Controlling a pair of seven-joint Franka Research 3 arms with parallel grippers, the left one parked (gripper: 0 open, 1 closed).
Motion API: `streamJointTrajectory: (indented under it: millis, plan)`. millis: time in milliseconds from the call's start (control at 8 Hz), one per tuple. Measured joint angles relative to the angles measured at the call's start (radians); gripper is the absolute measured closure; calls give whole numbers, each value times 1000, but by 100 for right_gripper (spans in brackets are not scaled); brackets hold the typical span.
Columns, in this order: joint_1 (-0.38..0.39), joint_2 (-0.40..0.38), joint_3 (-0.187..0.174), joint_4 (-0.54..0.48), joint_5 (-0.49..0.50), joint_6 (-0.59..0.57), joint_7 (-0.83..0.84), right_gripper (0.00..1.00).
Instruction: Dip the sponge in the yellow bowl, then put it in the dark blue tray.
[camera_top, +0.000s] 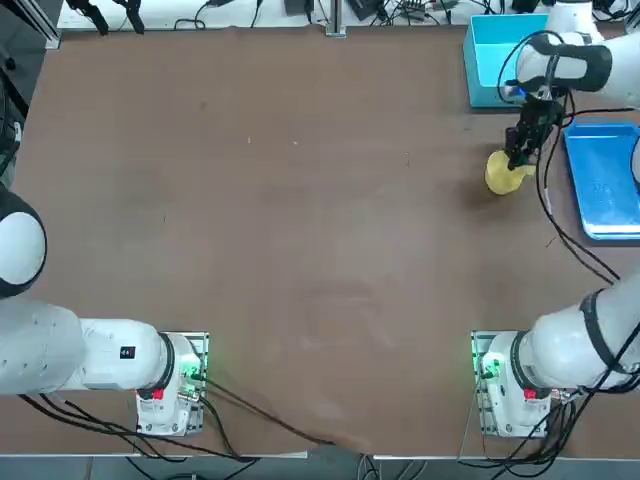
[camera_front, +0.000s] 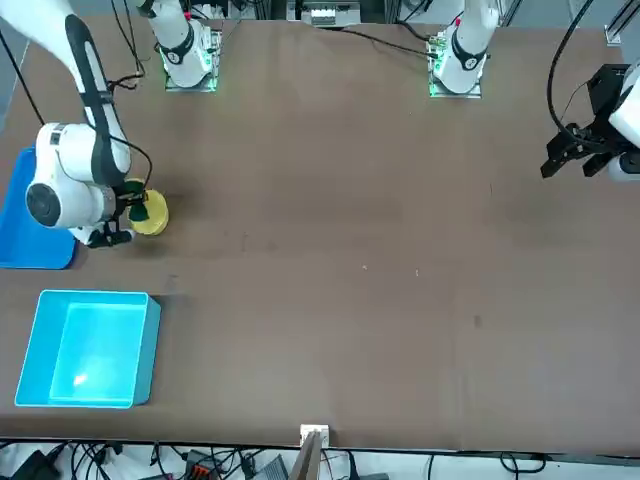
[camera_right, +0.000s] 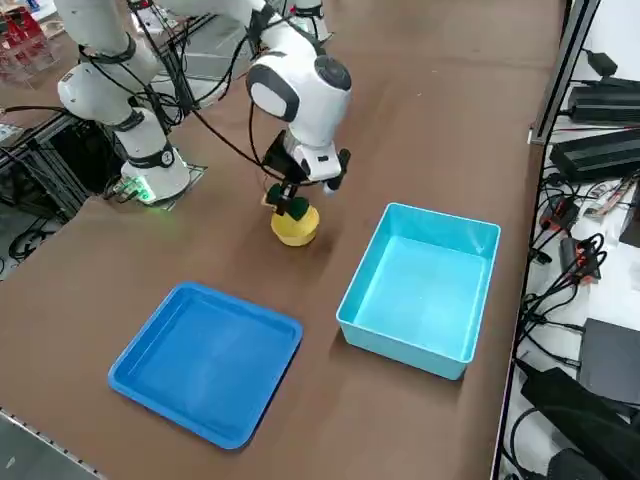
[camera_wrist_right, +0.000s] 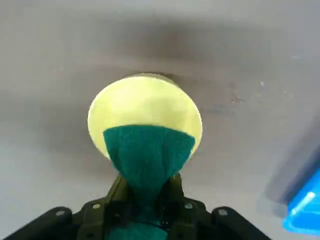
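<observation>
My right gripper (camera_wrist_right: 146, 192) is shut on the sponge (camera_wrist_right: 147, 155), whose dark green scouring face shows, pinched narrow between the fingers. It hangs directly over the small yellow bowl (camera_wrist_right: 145, 107), its lower end at or in the bowl's mouth. From the side, the sponge (camera_right: 293, 206) sits just above the yellow bowl (camera_right: 296, 228), under the gripper (camera_right: 290, 196). In the top view the bowl (camera_top: 503, 175) lies below the cyan bin and left of the dark blue tray (camera_top: 606, 180). The dark blue tray (camera_right: 207, 361) holds nothing.
A deeper light cyan square bin (camera_right: 422, 288) stands next to the bowl, beside the tray. The table's right edge runs just past the bin. The arm's cables (camera_top: 560, 215) hang between bowl and tray.
</observation>
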Motion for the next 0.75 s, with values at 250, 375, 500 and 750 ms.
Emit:
streamJointTrajectory:
  millis: [250,375,500,750]
  plan:
    - [-46,-96,-7,0,0,-49,-34,71]
    - [-94,-131,-8,-1,0,-58,-86,71]
    - [-156,-149,-11,-2,0,-59,-155,71]
    - [-296,-148,-16,-5,-2,-22,-283,71]
